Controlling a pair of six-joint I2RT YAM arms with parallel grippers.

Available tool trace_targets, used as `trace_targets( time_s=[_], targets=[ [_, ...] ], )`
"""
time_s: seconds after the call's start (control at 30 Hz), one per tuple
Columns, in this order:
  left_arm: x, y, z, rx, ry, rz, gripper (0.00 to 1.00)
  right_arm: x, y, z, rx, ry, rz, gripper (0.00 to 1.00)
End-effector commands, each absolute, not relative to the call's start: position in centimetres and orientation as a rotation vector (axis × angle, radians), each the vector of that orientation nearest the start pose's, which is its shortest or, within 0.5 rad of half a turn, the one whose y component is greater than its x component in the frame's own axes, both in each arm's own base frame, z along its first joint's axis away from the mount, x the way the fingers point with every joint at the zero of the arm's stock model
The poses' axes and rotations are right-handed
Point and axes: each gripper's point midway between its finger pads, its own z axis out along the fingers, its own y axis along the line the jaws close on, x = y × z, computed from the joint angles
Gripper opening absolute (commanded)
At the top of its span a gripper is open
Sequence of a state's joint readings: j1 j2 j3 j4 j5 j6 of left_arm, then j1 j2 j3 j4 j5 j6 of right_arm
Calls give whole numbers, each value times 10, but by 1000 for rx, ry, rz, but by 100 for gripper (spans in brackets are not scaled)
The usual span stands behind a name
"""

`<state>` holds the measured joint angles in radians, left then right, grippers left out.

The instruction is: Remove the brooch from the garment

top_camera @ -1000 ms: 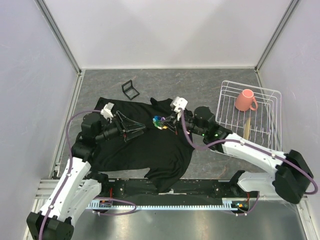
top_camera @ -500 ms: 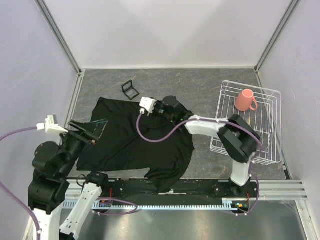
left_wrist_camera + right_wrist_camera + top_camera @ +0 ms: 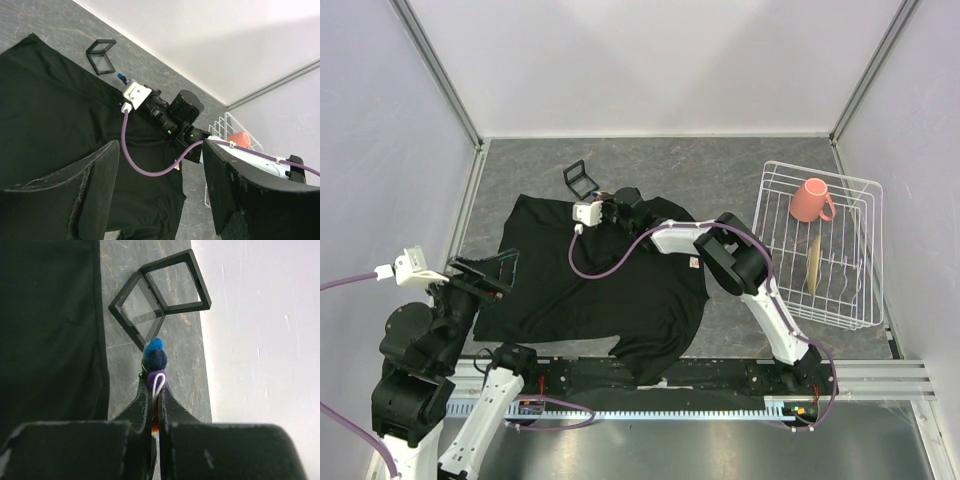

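Mug in wire rack; right hand clamps brooch near open case; left hand spread.

Looks like soft, matt black cloth for the garment. Shows fuzzy, felt-like balls and a thin shiny wire loop on the brooch. Mottled grey, stone-like matt finish on the table; white coated wire for the rack; glossy pink on the mug.

Lab robot cell: white panel walls, alu frame posts.
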<state>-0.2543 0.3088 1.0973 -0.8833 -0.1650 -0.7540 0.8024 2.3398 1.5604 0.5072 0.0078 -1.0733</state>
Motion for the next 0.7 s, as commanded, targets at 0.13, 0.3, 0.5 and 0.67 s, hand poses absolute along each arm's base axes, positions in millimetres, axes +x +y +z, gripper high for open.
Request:
trace_targets(
  time_s=[0.13, 0.3, 0.5, 0.67],
  targets=[
    [144, -26, 350, -503, 1601, -538, 74, 518, 462, 108, -1465, 986, -331, 0],
    [145, -26, 346, -518, 1598, -540, 74, 531, 468, 102, -1483, 981, -343, 0],
    [145, -24, 341, -526, 1595, -531, 74, 537, 479, 101, -1503, 977, -310, 0],
    [145, -22, 342, -529, 1587, -523, 74, 542, 482, 96, -1500, 971, -313, 0]
  ],
)
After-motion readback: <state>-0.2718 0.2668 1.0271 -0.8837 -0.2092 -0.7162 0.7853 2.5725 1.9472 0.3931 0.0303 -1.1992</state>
